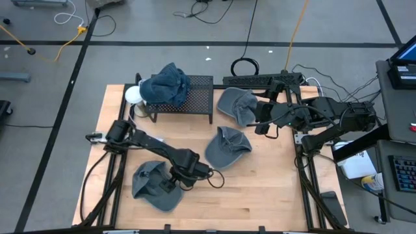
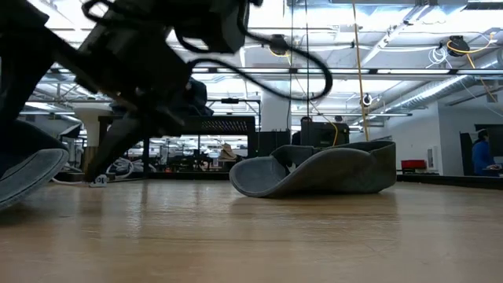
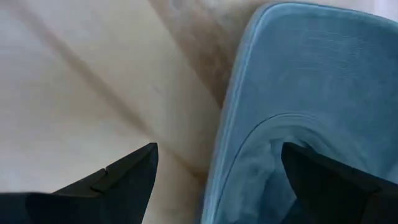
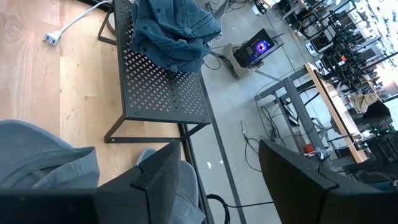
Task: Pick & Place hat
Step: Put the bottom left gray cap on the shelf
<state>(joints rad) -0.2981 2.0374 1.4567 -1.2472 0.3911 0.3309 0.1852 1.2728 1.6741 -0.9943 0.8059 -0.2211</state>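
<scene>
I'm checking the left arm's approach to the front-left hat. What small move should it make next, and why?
Probably lower slightly and close. The left end effector is open over the front-left hat, and in the left wrist view the hat's brim edge lies between the two fingers, so it looks lined up to pinch. The right end effector waits by another hat.

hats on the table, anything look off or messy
Slightly. One hat is crumpled in a heap on the black mesh rack, hanging over its back left corner rather than sitting flat. Three more hats lie scattered on the table, facing different ways. Nothing looks damaged.
</scene>
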